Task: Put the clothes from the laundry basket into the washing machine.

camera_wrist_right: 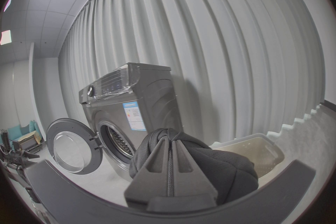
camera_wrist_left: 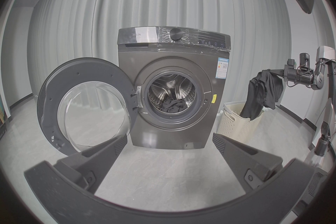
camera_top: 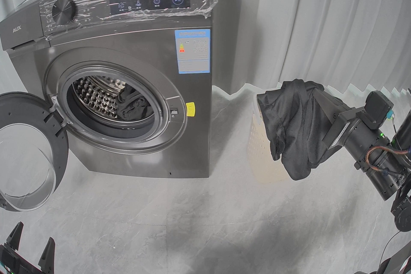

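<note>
A: While the right gripper [camera_wrist_right: 170,168] hangs over the basket [camera_top: 259,146], what has it got?

B: Its fingers are pinched together on a dark garment [camera_top: 295,125]. The cloth drapes from them above the basket, held high, I'd say, so it can clear the rim.

A: And the washer [camera_top: 128,52]?

B: It's well apart, to the left. Its door [camera_top: 30,150] stands wide so the drum can be reached, and one dark piece [camera_top: 132,105] lies inside.

A: The left gripper [camera_top: 34,236]?

B: It's raised well above the floor, spread wide and holding nothing. Probably it's parked out of the path to the drum.
</note>
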Controlling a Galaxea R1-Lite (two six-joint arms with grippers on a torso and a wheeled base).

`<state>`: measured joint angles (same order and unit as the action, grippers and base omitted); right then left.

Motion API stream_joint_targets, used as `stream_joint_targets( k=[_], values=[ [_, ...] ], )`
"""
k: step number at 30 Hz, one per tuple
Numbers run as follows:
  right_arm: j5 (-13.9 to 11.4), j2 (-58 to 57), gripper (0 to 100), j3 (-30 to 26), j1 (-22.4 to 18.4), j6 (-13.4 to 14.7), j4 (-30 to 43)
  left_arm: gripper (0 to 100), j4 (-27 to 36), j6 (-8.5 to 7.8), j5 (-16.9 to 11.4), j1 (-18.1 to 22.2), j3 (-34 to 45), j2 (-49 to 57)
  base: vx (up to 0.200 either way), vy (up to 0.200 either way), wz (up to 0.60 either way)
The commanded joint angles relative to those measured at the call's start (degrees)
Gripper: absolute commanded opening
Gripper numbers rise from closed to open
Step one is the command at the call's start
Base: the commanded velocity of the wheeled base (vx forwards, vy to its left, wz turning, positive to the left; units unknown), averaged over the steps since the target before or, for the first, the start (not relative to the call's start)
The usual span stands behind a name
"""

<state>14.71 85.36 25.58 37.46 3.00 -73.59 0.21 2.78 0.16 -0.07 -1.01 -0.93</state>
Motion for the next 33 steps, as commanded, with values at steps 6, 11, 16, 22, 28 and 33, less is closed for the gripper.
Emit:
stream_joint_targets(
  k=[6, 11, 16, 22, 28, 33],
  values=[
    [0.05, -0.1, 0, 0.18, -0.02, -0.01, -0.06, 100, -0.03, 0.03, 0.02, -0.01, 0.84, 0.93, 0.0, 0.033, 0.0],
    [0.05, -0.1, 0, 0.18, -0.02, -0.01, -0.5, 100, -0.03, 0.03, 0.02, -0.01, 0.84, 0.93, 0.0, 0.0, 0.0],
    [0.05, -0.02, 0, 0.18, -0.02, -0.01, -0.5, 100, -0.03, 0.03, 0.02, -0.01, 0.84, 0.93, 0.0, 0.0, 0.0],
    [0.05, -0.1, 0, 0.18, -0.02, -0.01, -0.5, 100, -0.03, 0.03, 0.02, -0.01, 0.84, 0.93, -0.1, 0.0, 0.0],
    [0.05, -0.02, 0, 0.09, -0.02, -0.01, -0.5, 100, -0.03, 0.03, 0.02, -0.01, 0.84, 0.93, -0.2, 0.0, 0.0],
    [0.05, 0.07, 0, 0.0, -0.11, -0.01, -0.5, 100, -0.03, 0.03, 0.02, 0.07, 0.84, 0.93, -0.12, 0.0, 0.0]
  ],
)
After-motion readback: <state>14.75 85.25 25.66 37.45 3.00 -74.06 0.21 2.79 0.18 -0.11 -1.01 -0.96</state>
